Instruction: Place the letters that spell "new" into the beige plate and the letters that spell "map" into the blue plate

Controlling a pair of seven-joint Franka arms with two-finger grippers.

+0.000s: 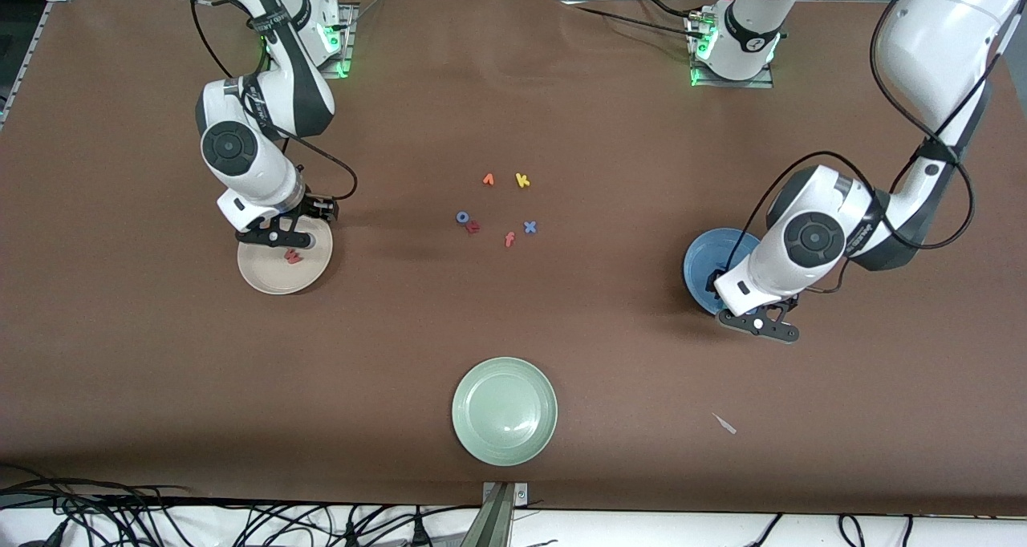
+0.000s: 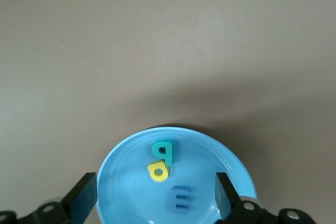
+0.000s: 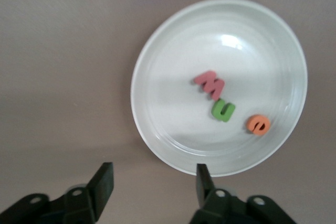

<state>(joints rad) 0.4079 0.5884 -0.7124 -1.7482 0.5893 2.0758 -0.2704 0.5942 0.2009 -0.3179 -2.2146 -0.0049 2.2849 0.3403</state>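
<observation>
Over the blue plate, toward the left arm's end of the table, the left gripper hangs with fingers spread wide, nothing between them. On that plate: teal "p", yellow "a" touching it, blue "m" just beside, a bit blurred, so it could be mid-drop, hard to say. Right gripper hovers by the rim of the beige plate, jaws parted, empty. Inside lie the pinkish-red "w", green "n" touching it, orange "e" near, at approx 4 o'clock of the "n".

Both words look sorted; task looks near done.

Handling, as a judgement: letters are foam-like, very light, soft, squashy, not fragile. They'd slide easily on a glazed plate and may cling to a pad. Best hold is across a straight stroke w/ a shallow pinch, low to the surface.

Leftovers mid-table: orange "v", yellow "k", blue "o", a red letter beside it, blue "x", pink "f". Pale green plate sits at 6 o'clock of them, nearer the front camera.
</observation>
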